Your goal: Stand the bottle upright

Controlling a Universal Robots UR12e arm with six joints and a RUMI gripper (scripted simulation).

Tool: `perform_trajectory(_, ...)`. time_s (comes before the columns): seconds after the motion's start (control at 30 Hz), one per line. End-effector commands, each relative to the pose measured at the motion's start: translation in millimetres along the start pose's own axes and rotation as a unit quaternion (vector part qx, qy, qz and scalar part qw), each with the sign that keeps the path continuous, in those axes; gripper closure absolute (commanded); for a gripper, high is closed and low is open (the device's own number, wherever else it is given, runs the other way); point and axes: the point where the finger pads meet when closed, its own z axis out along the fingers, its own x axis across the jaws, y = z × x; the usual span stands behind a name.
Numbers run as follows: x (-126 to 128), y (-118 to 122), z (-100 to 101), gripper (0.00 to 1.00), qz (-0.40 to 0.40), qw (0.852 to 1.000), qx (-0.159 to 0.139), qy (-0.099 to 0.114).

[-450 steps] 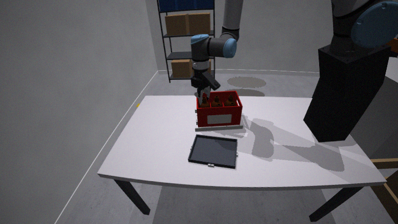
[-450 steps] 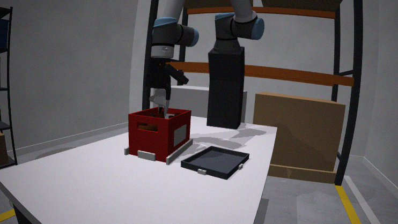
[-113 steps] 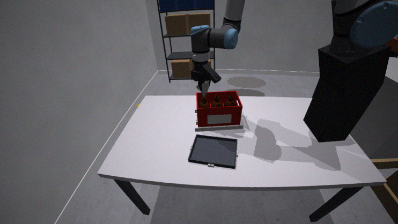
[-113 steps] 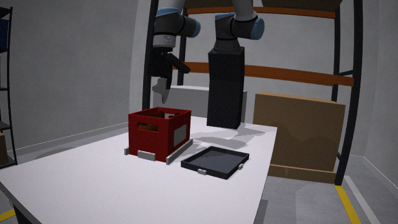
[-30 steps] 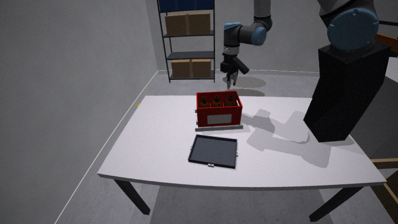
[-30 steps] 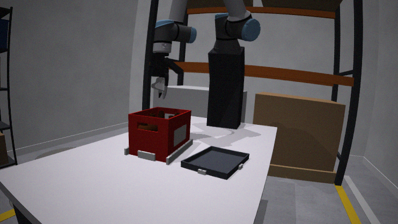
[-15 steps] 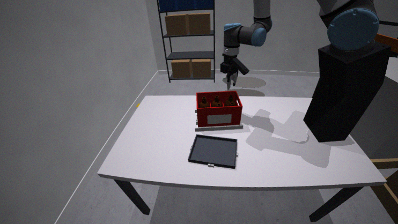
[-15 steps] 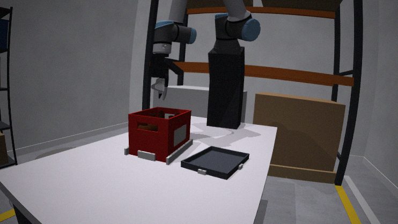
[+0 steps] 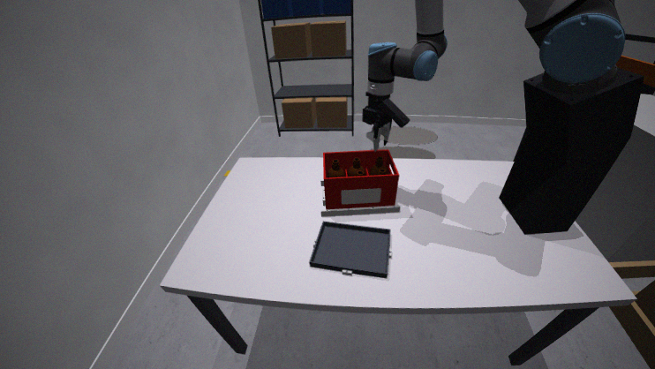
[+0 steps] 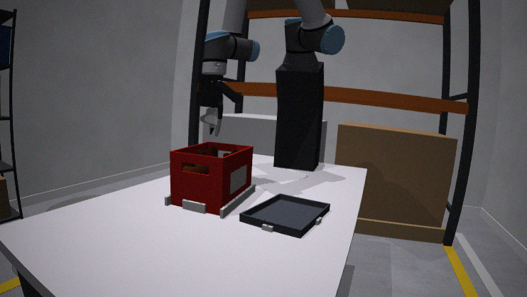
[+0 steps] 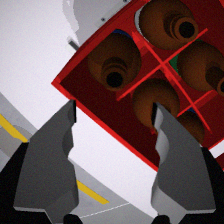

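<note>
Pincer (image 9: 380, 144) (image 10: 214, 131) (image 11: 114, 102) pointing down above the red crate (image 9: 360, 192) (image 10: 197, 186) (image 11: 107, 124), partly open, holding nothing, arm (image 9: 405, 63) (image 10: 239, 47) bent overhead

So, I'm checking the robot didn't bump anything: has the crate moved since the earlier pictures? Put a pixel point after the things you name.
No, the crate (image 9: 360, 192) (image 10: 197, 187) shows no visible shift; it sits the same way beside the tray (image 9: 350, 249) (image 10: 285, 214).
</note>
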Motion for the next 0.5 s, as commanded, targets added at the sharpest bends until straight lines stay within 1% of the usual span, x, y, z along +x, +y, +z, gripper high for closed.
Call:
perform_trajectory(0.0, 0.1, 0.4, 7.1, 0.62, 0.0, 1.0, 0.0, 0.0)
perform_trajectory(0.3, 0.1, 0.5, 18.0, 0.62, 0.0, 1.0, 0.0, 0.0)
perform_trajectory(0.47, 0.1, 0.5, 20.6, 0.62, 0.0, 1.0, 0.0, 0.0)
